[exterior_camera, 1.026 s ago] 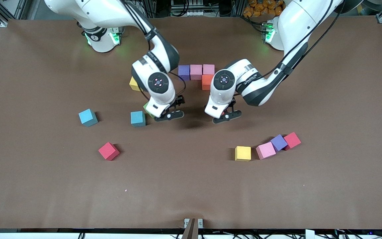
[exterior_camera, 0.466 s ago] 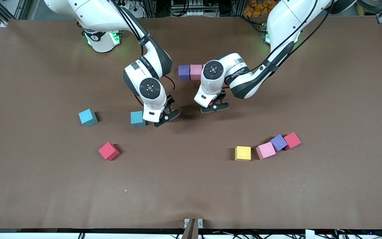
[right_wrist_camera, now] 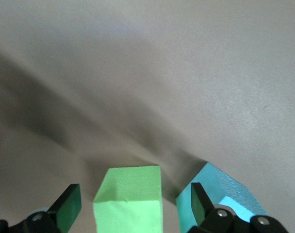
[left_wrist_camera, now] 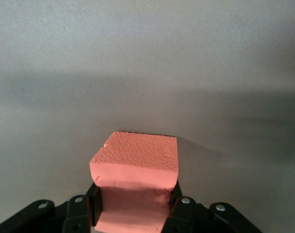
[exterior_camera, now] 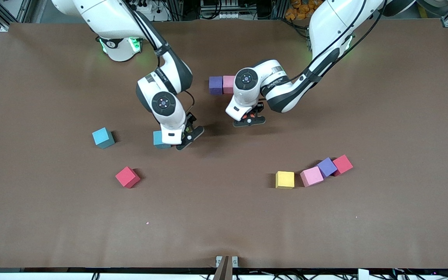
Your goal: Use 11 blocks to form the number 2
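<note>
My left gripper (exterior_camera: 249, 120) (left_wrist_camera: 134, 208) is shut on an orange block (left_wrist_camera: 135, 160) and holds it low over the table, close to a short row of blocks. Of that row only a purple block (exterior_camera: 216, 85) and a pink block (exterior_camera: 228, 83) show; the left wrist hides whatever lies beside them. My right gripper (exterior_camera: 187, 138) (right_wrist_camera: 133, 204) stands open, one finger on each side of a green block (right_wrist_camera: 130, 196) without touching it. A light blue block (exterior_camera: 158, 139) (right_wrist_camera: 225, 194) sits right beside one of its fingers. In the front view the right hand hides the green block.
Loose blocks lie nearer the camera. A light blue one (exterior_camera: 103, 137) and a red one (exterior_camera: 127, 177) are toward the right arm's end. A yellow (exterior_camera: 285, 179), pink (exterior_camera: 311, 176), purple (exterior_camera: 327, 167) and red (exterior_camera: 342, 164) block lie in a line toward the left arm's end.
The left gripper has carried the orange block away from the camera, toward the row of blocks. The right gripper has shifted toward the light blue block, still open, and now hides the green and yellow blocks.
</note>
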### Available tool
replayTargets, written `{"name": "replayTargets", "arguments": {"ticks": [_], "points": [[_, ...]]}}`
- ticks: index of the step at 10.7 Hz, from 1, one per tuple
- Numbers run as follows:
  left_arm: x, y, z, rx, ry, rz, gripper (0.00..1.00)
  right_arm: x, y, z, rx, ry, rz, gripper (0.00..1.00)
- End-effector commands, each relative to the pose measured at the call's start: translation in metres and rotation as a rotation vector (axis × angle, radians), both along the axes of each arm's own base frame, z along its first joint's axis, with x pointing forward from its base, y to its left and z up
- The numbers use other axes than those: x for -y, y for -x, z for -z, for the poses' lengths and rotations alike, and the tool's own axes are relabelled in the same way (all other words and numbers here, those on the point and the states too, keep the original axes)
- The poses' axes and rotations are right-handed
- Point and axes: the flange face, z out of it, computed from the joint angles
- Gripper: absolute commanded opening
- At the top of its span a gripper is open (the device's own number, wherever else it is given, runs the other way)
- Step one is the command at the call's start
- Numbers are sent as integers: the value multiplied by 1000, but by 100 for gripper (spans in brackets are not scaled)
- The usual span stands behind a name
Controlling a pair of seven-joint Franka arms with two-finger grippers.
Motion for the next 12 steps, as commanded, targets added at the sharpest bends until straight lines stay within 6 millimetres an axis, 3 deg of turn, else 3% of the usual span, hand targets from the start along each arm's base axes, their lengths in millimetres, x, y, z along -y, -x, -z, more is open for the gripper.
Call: {"name": "replayTargets", "arguments": {"ticks": [1,7,10,12], "points": [[4,5,-2,25,-1,36,21,10,18,0,27,-10,-28,100],[0,26,8,7,-32,64,22,17,42,24,55,-28,-39,100],[3,29,6,6,-30,60,23,18,47,21,59,-33,-74,100],[2,32,9,-1,-37,53,32,27,48,20,56,-34,-105,100]]}}
